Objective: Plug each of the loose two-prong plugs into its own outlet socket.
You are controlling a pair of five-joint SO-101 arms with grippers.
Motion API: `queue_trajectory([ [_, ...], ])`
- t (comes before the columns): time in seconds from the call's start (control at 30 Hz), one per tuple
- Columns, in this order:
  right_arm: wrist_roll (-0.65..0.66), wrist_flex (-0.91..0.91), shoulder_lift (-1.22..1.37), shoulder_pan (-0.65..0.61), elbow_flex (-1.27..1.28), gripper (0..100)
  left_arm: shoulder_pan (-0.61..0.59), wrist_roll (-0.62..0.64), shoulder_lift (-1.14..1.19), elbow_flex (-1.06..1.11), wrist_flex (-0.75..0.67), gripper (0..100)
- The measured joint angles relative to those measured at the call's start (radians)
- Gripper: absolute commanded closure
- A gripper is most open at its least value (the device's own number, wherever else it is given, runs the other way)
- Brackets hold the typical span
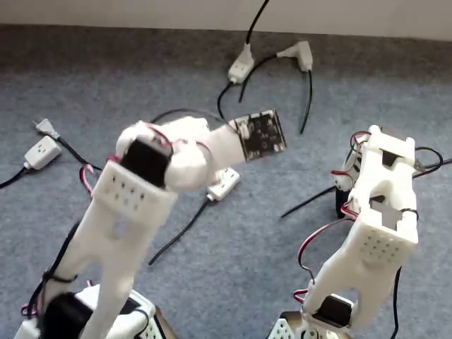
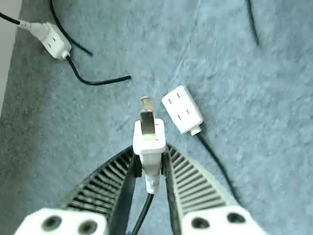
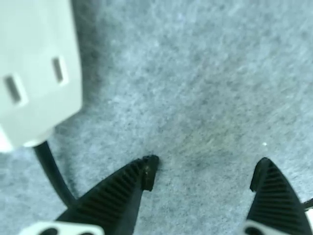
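My left gripper (image 2: 149, 161) is shut on a white two-prong plug (image 2: 148, 142), its prongs pointing forward above the carpet. A white outlet socket (image 2: 182, 108) lies just ahead of the prongs and to one side, apart from them; it also appears in the high view as the outlet socket (image 1: 224, 183) under the left arm (image 1: 176, 159). My right gripper (image 3: 203, 174) is open just above the carpet, nothing between its fingers. Beside it lies another white outlet socket (image 3: 34, 73), slots up, on a black cord.
A third socket (image 1: 42, 152) with a loose plug (image 1: 46, 127) lies at the left. At the back lie another socket (image 1: 241, 67) and a plug (image 1: 300, 53). Black cords trail over the grey carpet (image 1: 233, 261). The right arm (image 1: 378, 212) stands at the right.
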Motion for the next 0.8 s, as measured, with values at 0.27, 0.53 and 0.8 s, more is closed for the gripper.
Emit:
queue_trajectory([
  [0.27, 0.0, 0.0, 0.0, 0.0, 0.0, 66.3, 0.126, 0.242, -0.433, 0.402, -0.338, 99],
  [0.53, 0.0, 0.0, 0.0, 0.0, 0.0, 66.3, 0.13, 0.433, -0.767, 0.91, -0.848, 99],
  [0.8, 0.0, 0.0, 0.0, -0.026, 0.0, 66.3, 0.081, 0.661, -0.968, 1.272, -1.274, 99],
])
